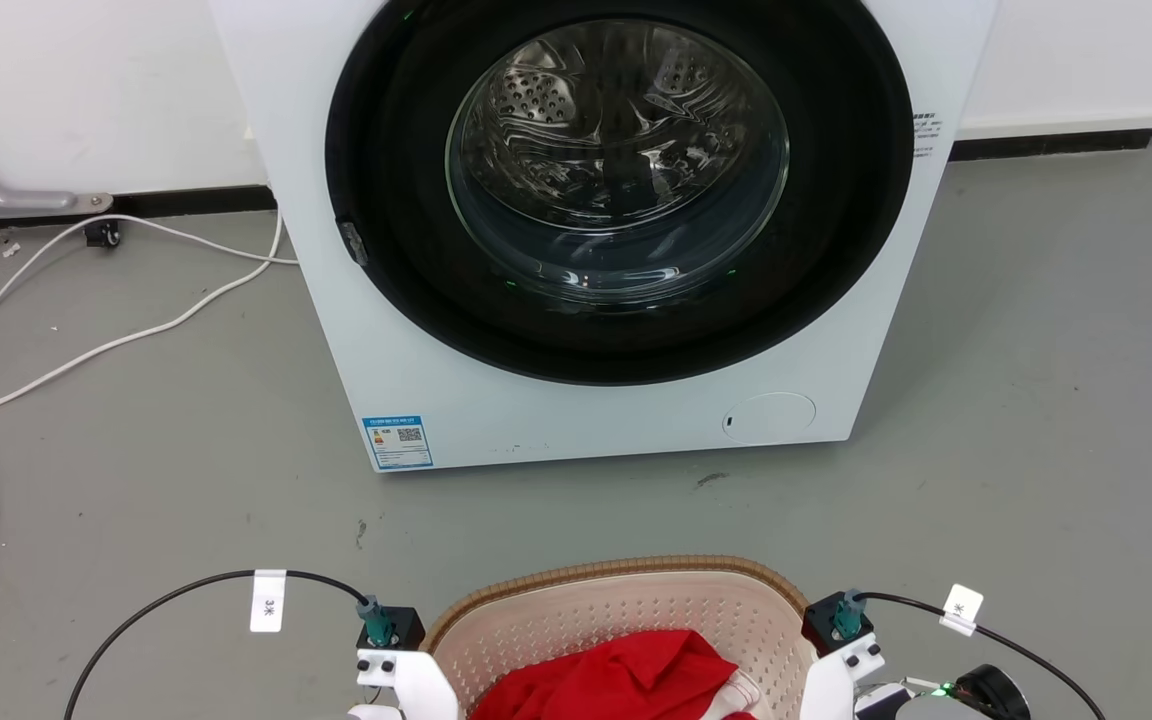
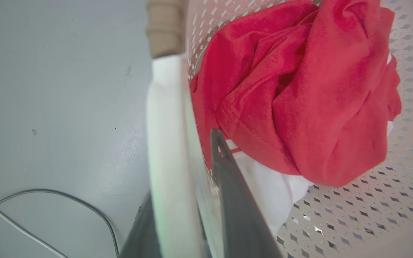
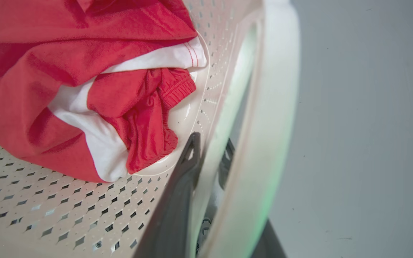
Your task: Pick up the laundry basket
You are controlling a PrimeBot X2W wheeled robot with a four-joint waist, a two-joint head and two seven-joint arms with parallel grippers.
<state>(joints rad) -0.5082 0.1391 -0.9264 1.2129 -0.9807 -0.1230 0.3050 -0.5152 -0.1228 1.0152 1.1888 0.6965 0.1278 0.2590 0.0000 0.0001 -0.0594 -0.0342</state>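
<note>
The laundry basket [image 1: 626,585], cream with perforated walls and a brown woven-look rim, sits at the bottom centre of the head view. A red garment [image 1: 626,680] and some white cloth lie inside it. My two wrists flank it, the left wrist [image 1: 391,650] at its left side and the right wrist [image 1: 841,640] at its right. In the left wrist view my left gripper [image 2: 181,168] straddles the white handle [image 2: 167,125], one finger inside the basket, one outside. My right gripper [image 3: 212,141] clamps the opposite white handle [image 3: 274,107] the same way.
A white front-loading washer [image 1: 416,350] with its round glass door [image 1: 616,160] shut stands just beyond the basket. White cables [image 1: 86,350] trail over the grey floor at the left. A thin cable [image 2: 48,200] loops on the floor beside the left handle.
</note>
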